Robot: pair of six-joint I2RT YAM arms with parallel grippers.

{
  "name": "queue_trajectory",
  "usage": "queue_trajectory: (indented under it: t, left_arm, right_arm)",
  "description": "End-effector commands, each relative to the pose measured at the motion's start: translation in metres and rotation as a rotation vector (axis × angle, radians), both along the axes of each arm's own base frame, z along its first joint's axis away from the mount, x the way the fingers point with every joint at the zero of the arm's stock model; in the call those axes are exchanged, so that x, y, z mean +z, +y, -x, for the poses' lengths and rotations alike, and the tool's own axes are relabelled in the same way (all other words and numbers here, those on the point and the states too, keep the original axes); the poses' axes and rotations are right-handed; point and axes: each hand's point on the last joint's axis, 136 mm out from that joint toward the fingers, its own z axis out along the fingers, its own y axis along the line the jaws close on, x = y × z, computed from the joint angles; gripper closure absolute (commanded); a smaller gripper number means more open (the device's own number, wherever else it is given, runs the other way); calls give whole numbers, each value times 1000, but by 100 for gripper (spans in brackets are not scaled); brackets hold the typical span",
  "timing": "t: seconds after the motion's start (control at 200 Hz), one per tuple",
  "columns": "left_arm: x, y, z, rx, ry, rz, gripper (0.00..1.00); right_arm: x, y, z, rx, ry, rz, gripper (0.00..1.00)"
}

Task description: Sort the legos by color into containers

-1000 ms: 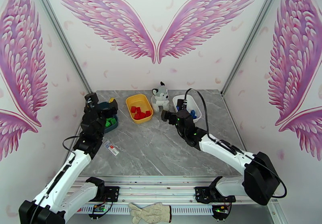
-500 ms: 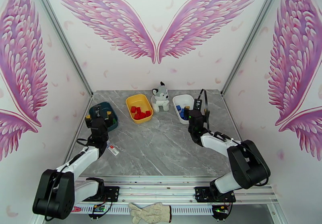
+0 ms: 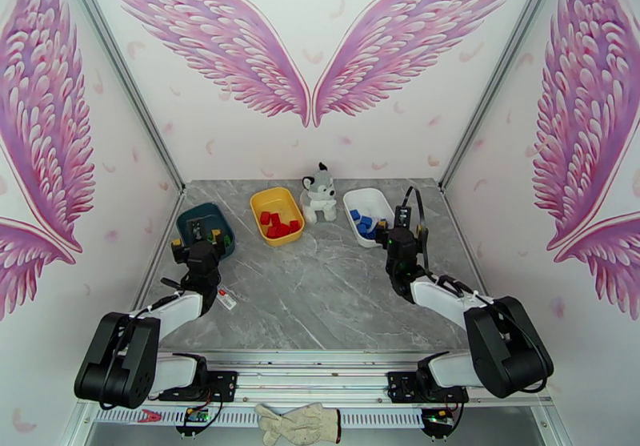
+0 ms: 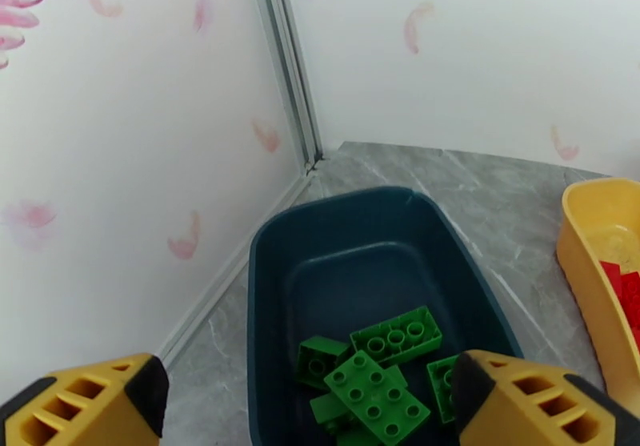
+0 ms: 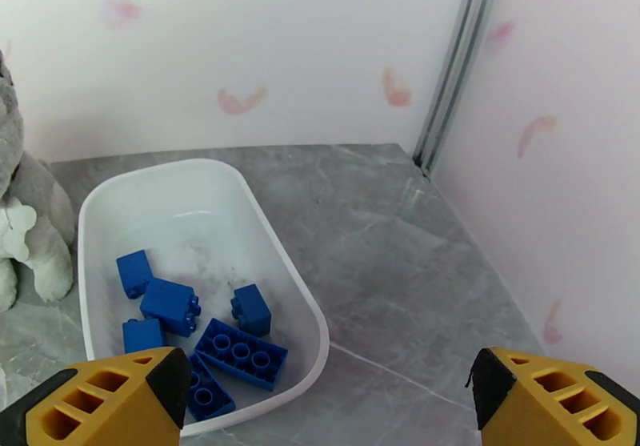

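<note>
The dark teal container (image 3: 194, 217) at the left holds several green legos (image 4: 376, 367). In the middle, the yellow container (image 3: 277, 199) holds red legos (image 3: 276, 225). Blue legos (image 5: 240, 351) lie in the white container (image 3: 370, 197) on the right. My left gripper (image 3: 196, 238) stands open and empty at the teal tub's near end; in the left wrist view its yellow fingertips (image 4: 88, 403) frame the tub (image 4: 264, 239). My right gripper (image 3: 402, 225) is open and empty just right of the white tub (image 5: 280, 239), with its fingertips (image 5: 560, 403) at the bottom corners.
A grey-white plush husky (image 3: 318, 194) sits between the yellow and white tubs; it also shows at the left edge of the right wrist view (image 5: 28, 223). A small white-and-red tag (image 3: 226, 299) lies beside my left arm. A glove (image 3: 300, 422) lies below the table's front rail.
Both arms have folded back toward the near edge. The left gripper came back from over the teal tub, the right one moved right of the white tub. Both stayed open.
</note>
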Motion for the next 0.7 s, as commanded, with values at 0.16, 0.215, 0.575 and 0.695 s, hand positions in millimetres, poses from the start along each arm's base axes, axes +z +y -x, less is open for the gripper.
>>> queue_trajectory:
  t: [0.16, 0.215, 0.575, 0.695]
  left_arm:
    - [-9, -3, -1, -37, -112, 50, 1]
    - [-9, -12, -7, -77, -111, 32, 1]
    - [-17, -21, -3, -172, -177, 29, 1]
    - [-23, -23, -8, -177, -117, 47, 1]
  right_arm:
    - [-7, -2, 22, 23, -15, -49, 1]
    - [-11, -3, 25, 24, -15, -40, 1]
    - [-35, -1, 25, 67, -147, 59, 0]
    - [-46, 4, 18, 151, -79, -2, 1]
